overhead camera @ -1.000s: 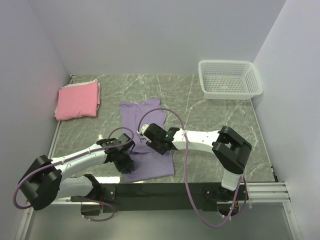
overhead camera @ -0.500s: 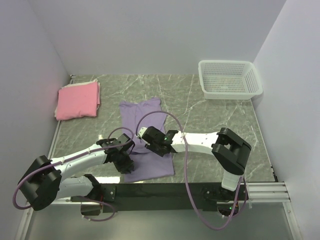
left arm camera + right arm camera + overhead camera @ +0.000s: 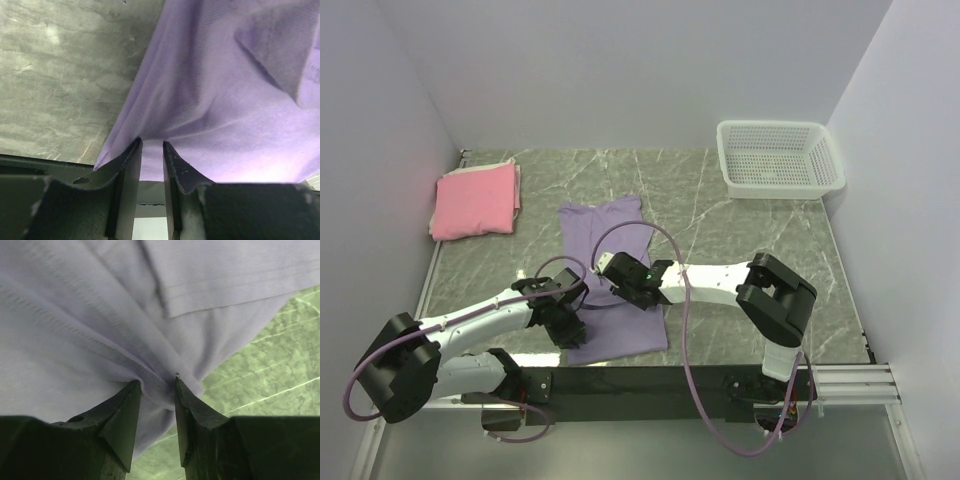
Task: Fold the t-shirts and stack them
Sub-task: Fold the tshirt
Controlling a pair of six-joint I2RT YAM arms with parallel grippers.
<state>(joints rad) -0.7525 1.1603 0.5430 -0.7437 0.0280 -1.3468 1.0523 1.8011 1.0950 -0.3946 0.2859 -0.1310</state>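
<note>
Grey-green marble table [image 3: 740, 250] with plain white walls [image 3: 620, 70] closing it in on the left, far and right sides. Quick rundown of the cloth situation.

Two tees are showing. The purple tee [image 3: 610, 235] is lying in the middle of the table as a long narrow strip running near to far, with its sides turned in. Its near end is sitting close to the table's near edge. The pink tee [image 3: 475, 200] is sitting folded into a neat rectangle at the far left, right up against the left edge, with a pale edge peeking out along its top and side.

One white mesh basket [image 3: 775, 185] is sitting in the far right corner, well apart from both tees. Two arms are reaching in from the near edge.

The left fingers [image 3: 570, 326] are parted over the purple tee's left edge near its near end, and the wrist view shows the cloth lying beneath the narrow gap between them. The right fingers [image 3: 626, 290] are pinching a bunched ridge of the same tee at its right side, with a stitched hem layer lying just beyond.

Bare marble is stretching to the right of the purple tee out to the basket, and there's also some between the two tees.
</note>
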